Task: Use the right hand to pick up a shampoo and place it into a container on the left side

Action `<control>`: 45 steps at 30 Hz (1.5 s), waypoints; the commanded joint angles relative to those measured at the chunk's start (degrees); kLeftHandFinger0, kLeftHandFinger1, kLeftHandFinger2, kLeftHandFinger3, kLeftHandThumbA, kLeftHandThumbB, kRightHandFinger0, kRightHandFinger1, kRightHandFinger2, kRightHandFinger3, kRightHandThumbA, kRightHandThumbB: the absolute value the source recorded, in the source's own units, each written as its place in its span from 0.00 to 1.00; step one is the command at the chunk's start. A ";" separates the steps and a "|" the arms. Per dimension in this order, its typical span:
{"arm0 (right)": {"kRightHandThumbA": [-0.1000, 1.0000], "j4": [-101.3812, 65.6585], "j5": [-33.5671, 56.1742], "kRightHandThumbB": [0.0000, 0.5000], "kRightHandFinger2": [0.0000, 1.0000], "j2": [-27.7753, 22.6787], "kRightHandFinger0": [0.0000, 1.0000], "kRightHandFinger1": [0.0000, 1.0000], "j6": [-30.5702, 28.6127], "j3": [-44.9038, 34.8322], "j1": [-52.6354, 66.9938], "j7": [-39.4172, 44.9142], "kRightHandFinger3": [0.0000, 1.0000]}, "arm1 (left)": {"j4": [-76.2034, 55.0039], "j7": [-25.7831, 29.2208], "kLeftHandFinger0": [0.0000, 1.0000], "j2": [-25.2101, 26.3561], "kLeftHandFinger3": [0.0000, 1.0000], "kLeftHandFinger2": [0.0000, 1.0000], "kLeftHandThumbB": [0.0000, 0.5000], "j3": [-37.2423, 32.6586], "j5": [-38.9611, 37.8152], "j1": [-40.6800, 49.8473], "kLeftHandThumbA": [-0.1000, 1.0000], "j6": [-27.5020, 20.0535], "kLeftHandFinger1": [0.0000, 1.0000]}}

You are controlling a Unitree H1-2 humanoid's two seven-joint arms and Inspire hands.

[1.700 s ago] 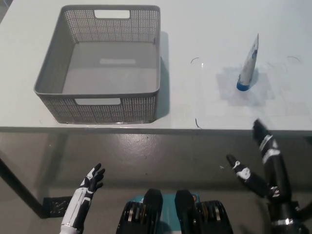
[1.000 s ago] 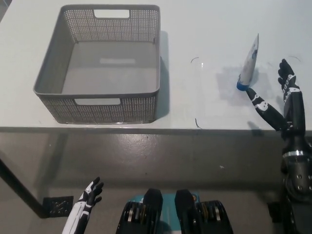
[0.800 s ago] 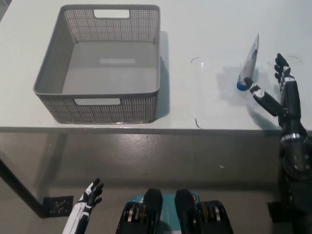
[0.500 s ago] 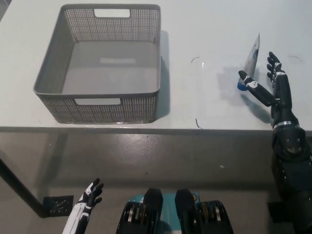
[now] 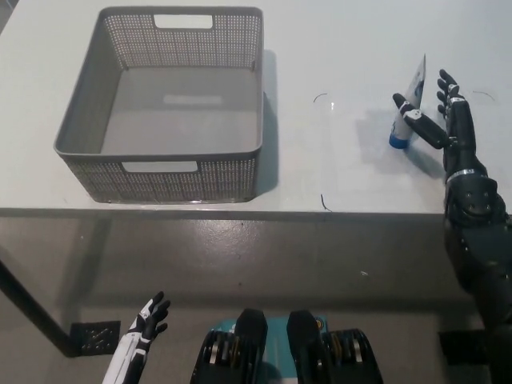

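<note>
Right hand (image 5: 445,120) spread wide around shampoo (image 5: 409,104), reach step, nothing gripped yet. Next: close fingers, lift, carry to container (image 5: 80,140). Left hand (image 5: 148,314) idle, low.

- The shampoo (image 5: 409,106) is a slim white tube with a blue cap. It stands cap-down on the white tabletop (image 5: 336,48), at the right, its flat crimped end up and leaning slightly right.
- The container (image 5: 172,104) is a grey perforated basket with cut-out handles, upright and empty. It sits at the left, well apart from the tube, near the front edge.
</note>
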 commanded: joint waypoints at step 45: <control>0.00 9.25 2.37 0.30 0.65 0.96 0.00 0.31 -0.78 3.31 -13.83 -10.45 0.62 | -0.20 -0.14 1.00 0.40 1.00 1.00 0.19 0.21 0.59 -4.41 1.00 -0.97 1.00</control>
